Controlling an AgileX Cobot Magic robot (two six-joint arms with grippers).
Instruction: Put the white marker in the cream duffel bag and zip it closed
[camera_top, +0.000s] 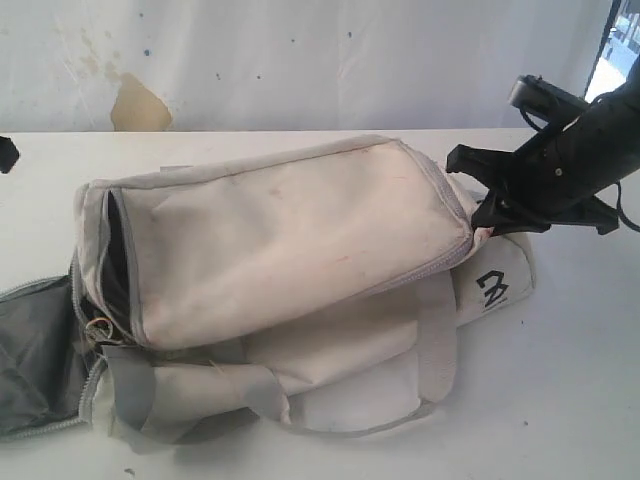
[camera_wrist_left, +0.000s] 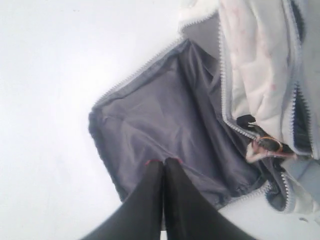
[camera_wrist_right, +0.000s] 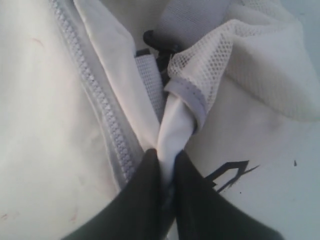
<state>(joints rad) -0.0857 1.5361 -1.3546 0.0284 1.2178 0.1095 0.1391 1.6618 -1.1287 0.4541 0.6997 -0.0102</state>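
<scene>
The cream duffel bag (camera_top: 290, 230) lies on its side across the white table, with faint reddish stains on its upper panel. Its left end is unzipped, and the dark grey lined flap (camera_top: 35, 360) is folded out flat on the table. My left gripper (camera_wrist_left: 164, 161) is shut with nothing between its fingers, and it hovers over that flap (camera_wrist_left: 170, 115). At the bag's right end, my right gripper (camera_top: 490, 215) is shut on a twisted fold of cream fabric (camera_wrist_right: 172, 125), next to the grey zipper (camera_wrist_right: 107, 125). The white marker is out of view.
A zipper pull with a metal ring (camera_wrist_left: 267, 145) hangs at the open end (camera_top: 100, 330). Grey straps (camera_top: 260, 395) trail over the bag's front. A black logo (camera_top: 493, 293) marks the right end. The table's far edge meets a stained white backdrop (camera_top: 140, 105).
</scene>
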